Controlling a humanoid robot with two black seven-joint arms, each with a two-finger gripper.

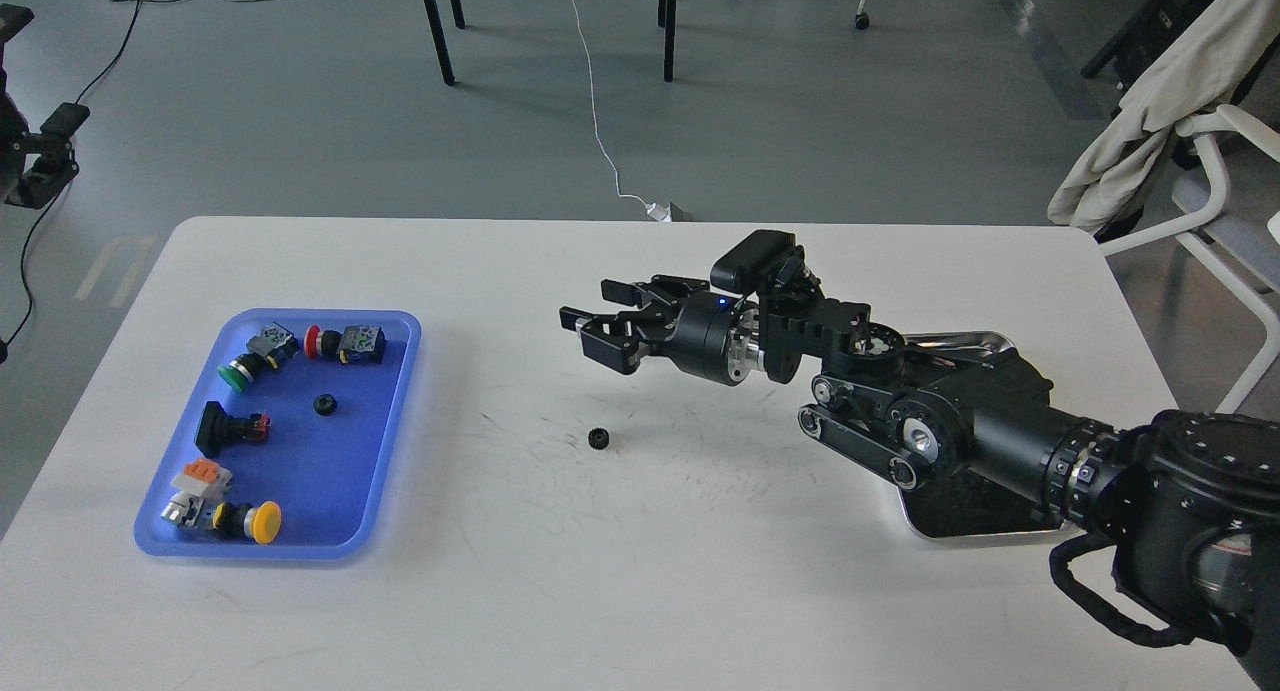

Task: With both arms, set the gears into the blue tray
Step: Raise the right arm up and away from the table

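Here the right arm (1000, 431), black and jointed with a silver wrist ring, reaches in from the lower right across the white worktop (620, 571), and its black two-finger gripper (585, 333) hangs above the surface with the jaws spread apart and nothing between them. Below and slightly nearer the camera than the fingertips, one tiny black toothed gear (598, 438) lies alone on the bare worktop, clear of the gripper. A second small black gear (323, 404) sits inside the shallow rectangular blue plastic tray (395, 411) at the left of the worktop, near the tray's middle. Around it in the tray lie several push-button switches: a green-capped one (240, 371) and a red-capped one (320, 342) at the far end, a black one (225, 428) on the left side, and a yellow-capped one (262, 522) at the near end beside an orange-and-white block (200, 477). Under the right arm's forearm a shiny silver metal tray with a dark inside (985, 541) shows partly. Of the left arm only a dark part (40, 161) appears at the far left edge, off the worktop; whether its gripper is spread or closed cannot be told.
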